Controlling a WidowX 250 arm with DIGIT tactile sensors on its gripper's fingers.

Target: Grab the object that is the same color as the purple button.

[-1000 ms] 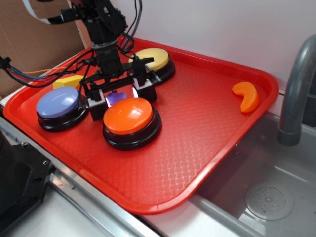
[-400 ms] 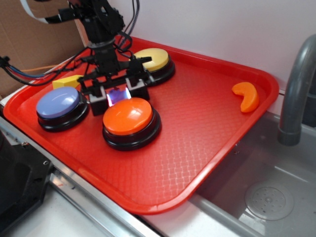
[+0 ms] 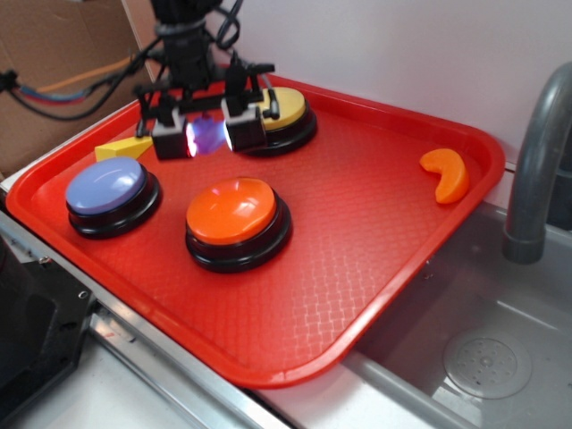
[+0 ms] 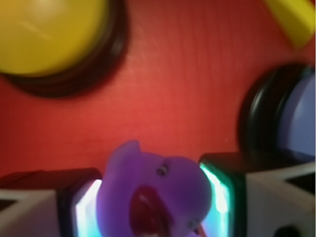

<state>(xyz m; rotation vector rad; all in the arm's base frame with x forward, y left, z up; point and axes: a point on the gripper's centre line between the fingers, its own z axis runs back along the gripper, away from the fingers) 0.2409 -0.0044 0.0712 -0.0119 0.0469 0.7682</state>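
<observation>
My gripper (image 3: 206, 134) is shut on the tiny purple toy (image 3: 206, 136) and holds it lifted above the red tray (image 3: 375, 223), near the yellow-domed button (image 3: 280, 109). In the wrist view the purple toy (image 4: 153, 190) fills the gap between the two lit pads (image 4: 216, 197); it has small eyes and a red mouth. The purple button (image 3: 107, 189), a lavender-blue dome on a black base, sits at the tray's left; it also shows at the right edge of the wrist view (image 4: 291, 116).
An orange-domed button (image 3: 234, 214) sits in the tray's middle. A yellow wedge (image 3: 121, 148) lies at the back left, an orange crescent (image 3: 447, 173) at the far right. A grey faucet (image 3: 536, 161) and a sink (image 3: 483, 357) lie right of the tray.
My gripper has risen from the tray between the buttons with the purple toy held in it.
</observation>
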